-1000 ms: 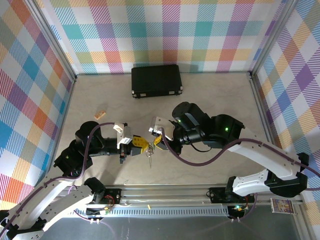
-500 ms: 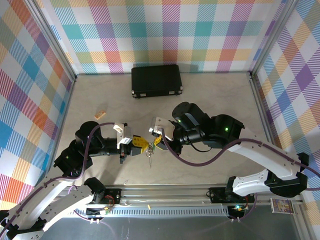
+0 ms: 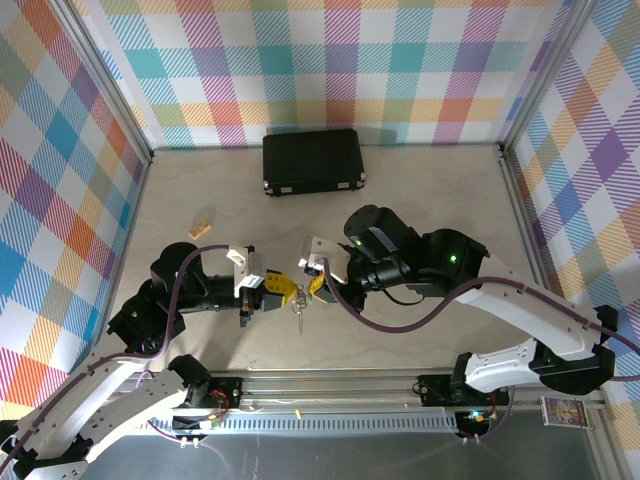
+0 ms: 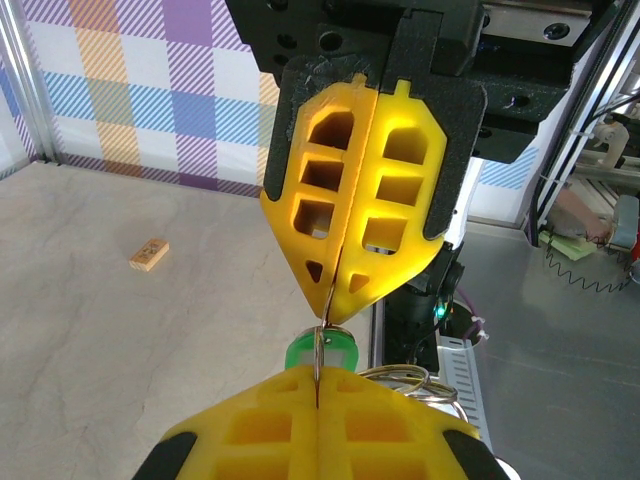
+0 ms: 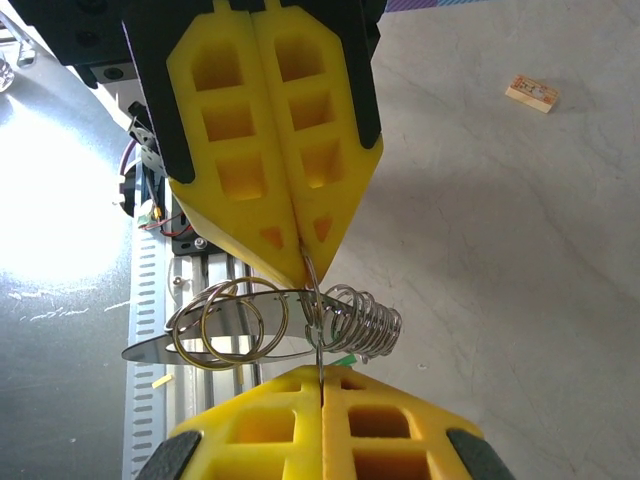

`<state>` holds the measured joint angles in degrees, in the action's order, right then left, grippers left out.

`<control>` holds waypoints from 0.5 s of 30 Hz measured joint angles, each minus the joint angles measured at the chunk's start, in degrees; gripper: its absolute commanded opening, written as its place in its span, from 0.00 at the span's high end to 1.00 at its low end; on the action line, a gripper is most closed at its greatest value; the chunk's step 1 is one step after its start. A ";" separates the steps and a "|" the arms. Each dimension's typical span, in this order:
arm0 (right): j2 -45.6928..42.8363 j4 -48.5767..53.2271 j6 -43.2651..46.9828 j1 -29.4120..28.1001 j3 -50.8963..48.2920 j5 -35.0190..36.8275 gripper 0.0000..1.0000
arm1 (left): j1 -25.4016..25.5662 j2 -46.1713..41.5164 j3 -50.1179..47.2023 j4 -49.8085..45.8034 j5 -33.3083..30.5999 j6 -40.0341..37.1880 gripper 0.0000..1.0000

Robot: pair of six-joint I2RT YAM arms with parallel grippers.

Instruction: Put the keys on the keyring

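Observation:
Both grippers meet above the table's front middle. My left gripper (image 3: 280, 292) and right gripper (image 3: 314, 275) are each shut, tip to tip, on the same thin silver ring of the keyring (image 5: 312, 300). In the left wrist view my left gripper (image 4: 318, 385) pinches the ring from below and the right gripper (image 4: 338, 308) from above. The green-headed key (image 4: 335, 352) hangs on the ring between them. In the right wrist view my right gripper (image 5: 320, 380) is at the bottom, the left gripper (image 5: 305, 262) at the top. Several small silver rings (image 5: 365, 320) and a flat silver piece hang beside them. Silver keys (image 3: 298, 312) dangle below.
A black rectangular case (image 3: 313, 160) lies at the back of the table. A small wooden block (image 3: 201, 228) sits to the left, also in the left wrist view (image 4: 149, 254). The metal rail (image 3: 330, 385) runs along the near edge.

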<state>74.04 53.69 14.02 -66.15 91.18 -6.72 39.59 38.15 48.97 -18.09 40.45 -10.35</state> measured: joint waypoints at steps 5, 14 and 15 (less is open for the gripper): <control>0.00 -0.07 0.00 -0.09 0.00 0.04 1.00 | 0.00 0.04 0.00 0.00 0.00 0.00 1.00; 0.00 -1.20 0.00 -0.11 0.00 0.07 1.00 | -0.02 0.04 0.00 0.00 0.00 0.00 1.00; 0.00 -1.22 0.00 -0.11 0.00 0.07 1.00 | -0.04 0.04 0.00 0.00 0.00 0.00 1.00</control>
<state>74.04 52.47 14.02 -66.26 91.18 -6.66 39.55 38.20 48.97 -18.09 40.45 -10.35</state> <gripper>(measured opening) 0.063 0.050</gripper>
